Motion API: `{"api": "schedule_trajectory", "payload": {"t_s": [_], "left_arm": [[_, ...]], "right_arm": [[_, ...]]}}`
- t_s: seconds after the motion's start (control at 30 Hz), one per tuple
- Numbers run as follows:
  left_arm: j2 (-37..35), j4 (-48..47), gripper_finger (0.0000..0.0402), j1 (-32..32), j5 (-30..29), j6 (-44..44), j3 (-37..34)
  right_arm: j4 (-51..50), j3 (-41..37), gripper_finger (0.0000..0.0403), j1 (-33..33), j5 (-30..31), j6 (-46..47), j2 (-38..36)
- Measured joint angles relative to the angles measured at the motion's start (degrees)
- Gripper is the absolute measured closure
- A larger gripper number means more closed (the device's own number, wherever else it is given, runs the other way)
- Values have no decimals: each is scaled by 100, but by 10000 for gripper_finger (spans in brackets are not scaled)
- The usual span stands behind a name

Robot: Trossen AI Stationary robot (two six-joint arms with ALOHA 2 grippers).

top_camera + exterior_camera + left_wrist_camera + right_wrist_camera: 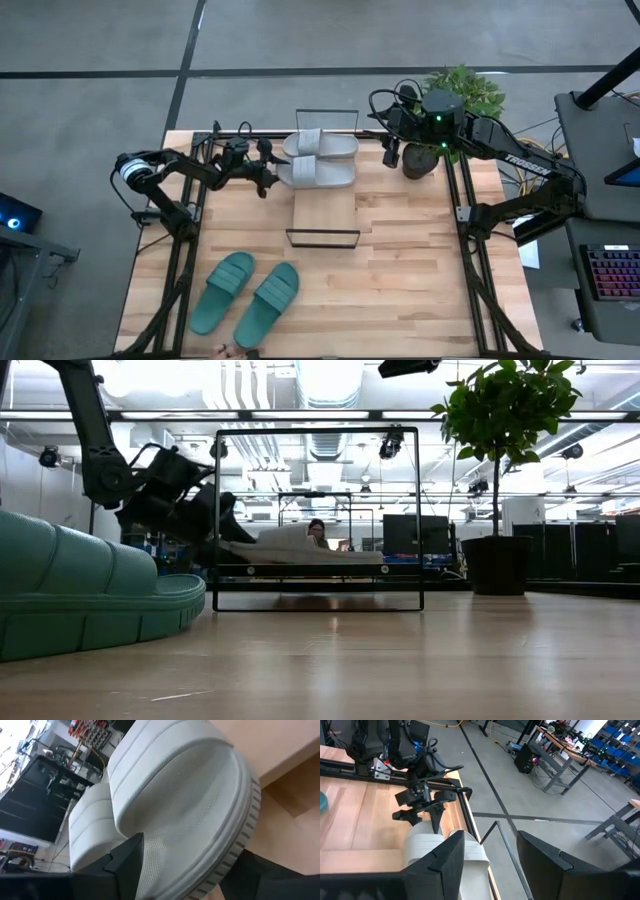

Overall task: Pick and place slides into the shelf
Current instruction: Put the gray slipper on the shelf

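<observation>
Left gripper (272, 172) opens off the grey slide (318, 173) on the shelf (323, 212); right gripper (392, 152) waits open. Teal pair (245, 292) next.

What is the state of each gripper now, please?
Left gripper: fingers open around the toe of a pale grey rubbery slide on the shelf.
Right gripper: open, holding nothing.

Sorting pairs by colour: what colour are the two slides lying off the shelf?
Teal-green, both slides; the high view shows them best, near the table's front edge.
</observation>
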Motion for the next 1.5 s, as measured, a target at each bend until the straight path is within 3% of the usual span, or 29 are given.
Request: {"api": "schedule_trajectory", "payload": {"t_s": [0.13,0.33,1.5], "left_arm": [[-2,-87,198,-6,-225,-5,-2],[-9,-166,197,-14,-1057,-4,-4],[-56,-306,190,-304,-1934,-4,-6]], "right_arm": [[-2,0,230,-1,0,0,0],[-2,-2,230,0,-2,2,0],[-89,-61,230,0,-4,-63,0]]}}
